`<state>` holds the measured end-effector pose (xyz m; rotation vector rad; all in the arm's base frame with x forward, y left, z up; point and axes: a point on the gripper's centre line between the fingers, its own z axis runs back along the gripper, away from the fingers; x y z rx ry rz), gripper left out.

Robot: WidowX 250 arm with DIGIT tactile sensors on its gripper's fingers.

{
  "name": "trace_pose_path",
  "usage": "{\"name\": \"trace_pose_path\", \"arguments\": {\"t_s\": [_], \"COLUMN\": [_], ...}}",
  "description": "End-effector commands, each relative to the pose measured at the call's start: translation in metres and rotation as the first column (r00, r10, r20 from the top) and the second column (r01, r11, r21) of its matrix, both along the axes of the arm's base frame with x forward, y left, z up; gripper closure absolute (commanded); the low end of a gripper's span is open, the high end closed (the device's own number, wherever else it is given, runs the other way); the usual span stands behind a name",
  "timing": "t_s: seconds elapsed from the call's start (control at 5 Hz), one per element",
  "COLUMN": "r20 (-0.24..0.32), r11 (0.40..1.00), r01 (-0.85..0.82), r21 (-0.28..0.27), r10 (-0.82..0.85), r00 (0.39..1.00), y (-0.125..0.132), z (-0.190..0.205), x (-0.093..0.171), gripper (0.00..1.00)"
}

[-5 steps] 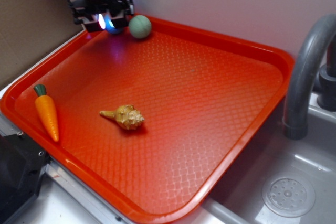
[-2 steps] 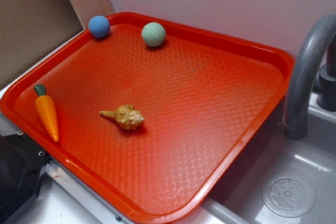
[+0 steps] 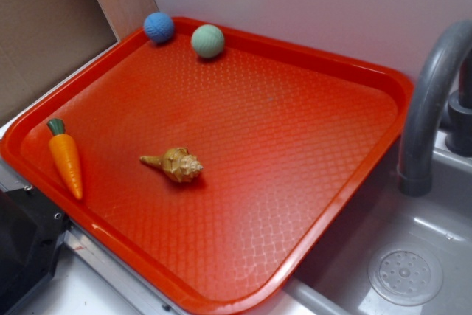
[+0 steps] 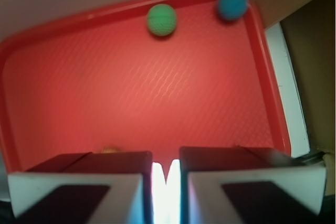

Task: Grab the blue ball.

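Nothing's grabbed yet: red tray lies far under the gripper, whose jaws look nearly closed on nothing, and the blue ball sits loose in the corner ahead, beside the green ball

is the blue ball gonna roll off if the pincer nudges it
Probably: the blue ball is round and lies free by the tray's corner rim, which may stop it. Its dimpled, matte skin should grip reasonably. It looks small, so likely light.
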<state>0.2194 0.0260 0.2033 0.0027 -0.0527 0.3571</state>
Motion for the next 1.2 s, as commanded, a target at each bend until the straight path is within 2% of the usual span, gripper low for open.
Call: {"name": "trace_pose_path", "arguments": {"t_s": [0.0, 0.4, 0.6, 1.0], "r20": [0.131, 0.201, 0.241, 0.274], "r11": [0.981, 0.940, 0.922, 0.892], "r01": [-0.194, -0.336, -0.384, -0.448], "r21": [0.020, 0.055, 0.051, 0.062], "r10": [0.190, 0.320, 0.362, 0.416], "r00": [0.973, 0.926, 0.901, 0.867], "y": [0.059, 0.096, 0.109, 0.133], "z": [-0.016, -0.053, -0.063, -0.085], "x": [0.030, 0.056, 0.066, 0.082], "gripper": [0.00, 0.00, 0.00, 0.00]}}
